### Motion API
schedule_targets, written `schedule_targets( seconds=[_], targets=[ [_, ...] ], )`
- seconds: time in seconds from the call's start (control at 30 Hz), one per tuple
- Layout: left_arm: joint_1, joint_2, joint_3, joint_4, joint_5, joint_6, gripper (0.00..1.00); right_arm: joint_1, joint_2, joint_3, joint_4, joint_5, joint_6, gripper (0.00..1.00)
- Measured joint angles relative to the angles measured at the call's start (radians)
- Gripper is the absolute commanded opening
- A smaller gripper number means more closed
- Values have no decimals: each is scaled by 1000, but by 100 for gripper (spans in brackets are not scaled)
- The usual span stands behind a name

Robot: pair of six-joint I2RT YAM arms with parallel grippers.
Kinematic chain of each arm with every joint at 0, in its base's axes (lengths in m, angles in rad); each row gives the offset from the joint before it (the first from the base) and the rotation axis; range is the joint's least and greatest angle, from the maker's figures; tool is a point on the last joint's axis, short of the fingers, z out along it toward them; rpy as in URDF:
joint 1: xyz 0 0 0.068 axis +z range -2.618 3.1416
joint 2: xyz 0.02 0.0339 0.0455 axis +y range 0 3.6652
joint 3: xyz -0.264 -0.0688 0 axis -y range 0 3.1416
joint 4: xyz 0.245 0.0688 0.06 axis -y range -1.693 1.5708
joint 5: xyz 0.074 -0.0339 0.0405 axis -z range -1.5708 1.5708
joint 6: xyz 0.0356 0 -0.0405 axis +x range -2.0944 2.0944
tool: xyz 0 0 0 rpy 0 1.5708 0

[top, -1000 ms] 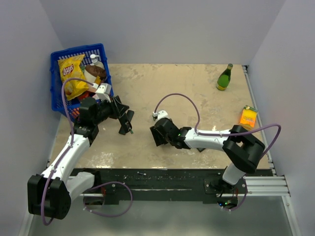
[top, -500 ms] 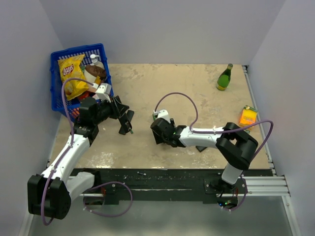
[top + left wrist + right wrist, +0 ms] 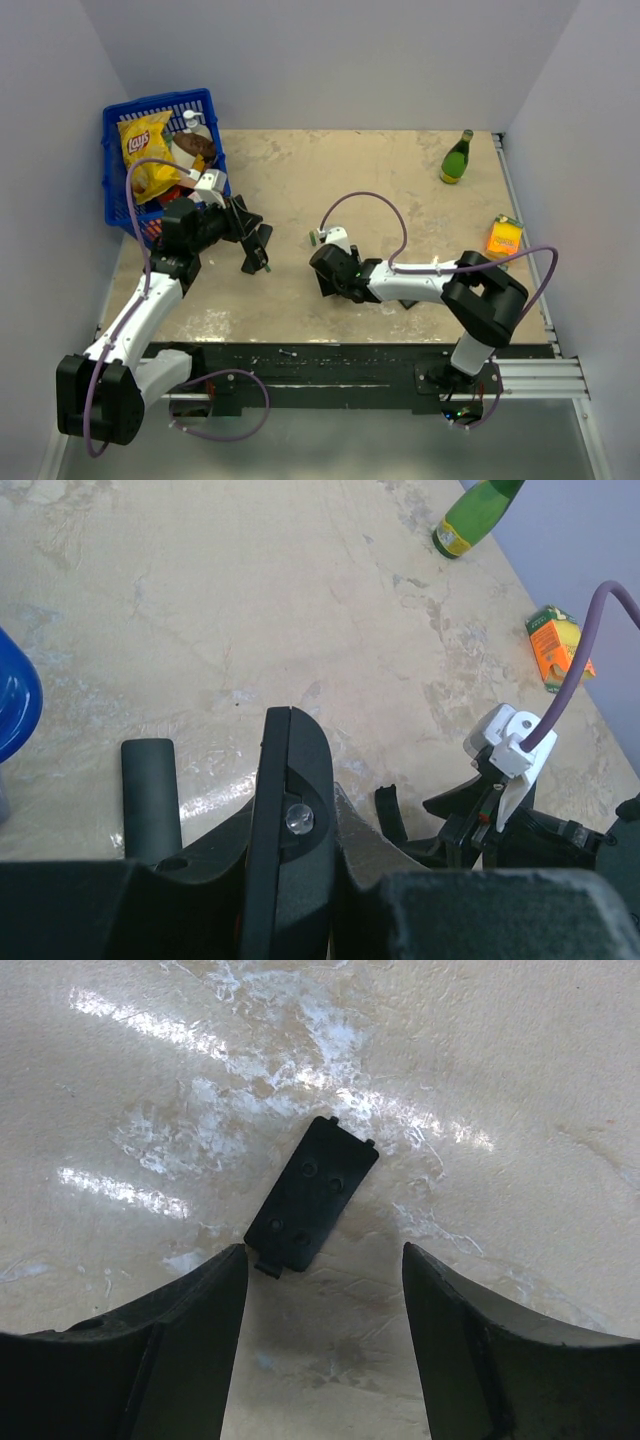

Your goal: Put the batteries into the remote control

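My right gripper (image 3: 325,1260) has drifted a little nearer my own base in the last second, elbow tucking in, and it now hangs with fingers (image 3: 190,1310) spread wide, nothing between them, just short of the back cover (image 3: 312,1193), which lies flat on the table (image 3: 500,1060). My left gripper (image 3: 252,238) has not budged: its fingers stay pinched narrow on the remote control (image 3: 251,258), held clear of the table left of centre. I read the shift as lining up to take the cover (a thin flat plate, awkward to lift). I cannot find the batteries in any view, nor see the compartment, so whether loading is done I cannot tell.
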Motion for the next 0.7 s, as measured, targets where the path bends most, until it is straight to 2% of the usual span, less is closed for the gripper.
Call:
schedule_targets(
  seconds=[0.47, 0.7],
  targets=[
    [0, 6, 0, 1, 2, 0, 0, 0, -188, -103, 56, -52, 11, 59],
    [0, 6, 0, 6, 7, 0, 0, 0, -194, -127, 100, -80, 61, 60]
  ],
)
